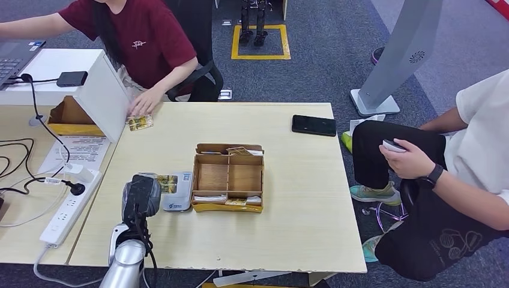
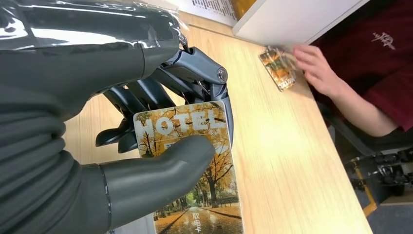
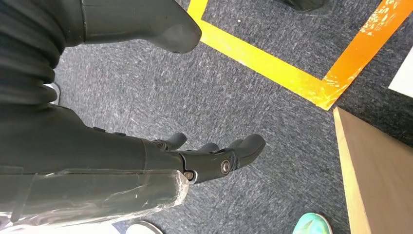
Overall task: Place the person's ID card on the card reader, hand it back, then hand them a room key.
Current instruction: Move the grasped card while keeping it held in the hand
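Note:
My left hand (image 1: 141, 195) hangs low over the near left part of the wooden table (image 1: 288, 222). In the left wrist view the left hand (image 2: 160, 122) pinches a card printed HOTEL with autumn trees (image 2: 195, 175) between thumb and fingers. From the head view that card (image 1: 168, 182) sits over the white card reader (image 1: 179, 203). A second, similar card (image 1: 139, 123) lies at the table's far left edge under the hand (image 1: 144, 103) of a person in a dark red shirt. My right hand (image 3: 214, 156) hangs beside the table above grey carpet, fingers apart, holding nothing.
A wooden compartment box (image 1: 228, 177) with several cards stands just right of the reader. A black phone (image 1: 313, 125) lies at the far right of the table. A power strip (image 1: 66, 210) and cables lie left. A second person (image 1: 456, 168) sits at the right.

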`<state>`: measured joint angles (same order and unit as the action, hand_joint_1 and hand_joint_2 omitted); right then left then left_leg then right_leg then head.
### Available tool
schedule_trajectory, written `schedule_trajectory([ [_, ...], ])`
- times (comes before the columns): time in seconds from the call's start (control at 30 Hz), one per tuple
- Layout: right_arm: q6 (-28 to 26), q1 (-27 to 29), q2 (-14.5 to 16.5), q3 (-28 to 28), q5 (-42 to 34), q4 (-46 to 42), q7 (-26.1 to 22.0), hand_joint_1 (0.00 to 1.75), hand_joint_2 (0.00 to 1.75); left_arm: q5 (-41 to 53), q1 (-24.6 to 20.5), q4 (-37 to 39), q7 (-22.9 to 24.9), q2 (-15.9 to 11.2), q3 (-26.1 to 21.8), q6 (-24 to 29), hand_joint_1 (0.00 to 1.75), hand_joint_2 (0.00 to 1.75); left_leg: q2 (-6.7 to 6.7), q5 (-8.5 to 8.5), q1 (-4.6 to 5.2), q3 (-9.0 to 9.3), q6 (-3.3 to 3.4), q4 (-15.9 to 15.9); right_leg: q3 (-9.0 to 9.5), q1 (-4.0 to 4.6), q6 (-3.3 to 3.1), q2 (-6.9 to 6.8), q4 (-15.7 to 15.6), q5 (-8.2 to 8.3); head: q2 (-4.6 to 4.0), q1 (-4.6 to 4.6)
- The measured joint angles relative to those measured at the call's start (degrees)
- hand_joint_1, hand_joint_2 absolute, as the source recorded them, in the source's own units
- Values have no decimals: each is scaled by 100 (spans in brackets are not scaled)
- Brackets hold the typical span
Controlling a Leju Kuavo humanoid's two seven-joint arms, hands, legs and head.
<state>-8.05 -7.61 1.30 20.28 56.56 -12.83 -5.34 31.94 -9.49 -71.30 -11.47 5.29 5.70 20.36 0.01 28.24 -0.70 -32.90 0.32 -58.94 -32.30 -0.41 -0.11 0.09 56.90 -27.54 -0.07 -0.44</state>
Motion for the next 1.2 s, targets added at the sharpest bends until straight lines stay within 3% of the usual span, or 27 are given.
schedule_trajectory([
  [1.2,77,-89,58,0,160,-2,72,0,175,241,-894,1749,31,79,-16,874,175,175,-1,0,0,-1,0,0,1,0,0,-1,1,0,0,0],
])
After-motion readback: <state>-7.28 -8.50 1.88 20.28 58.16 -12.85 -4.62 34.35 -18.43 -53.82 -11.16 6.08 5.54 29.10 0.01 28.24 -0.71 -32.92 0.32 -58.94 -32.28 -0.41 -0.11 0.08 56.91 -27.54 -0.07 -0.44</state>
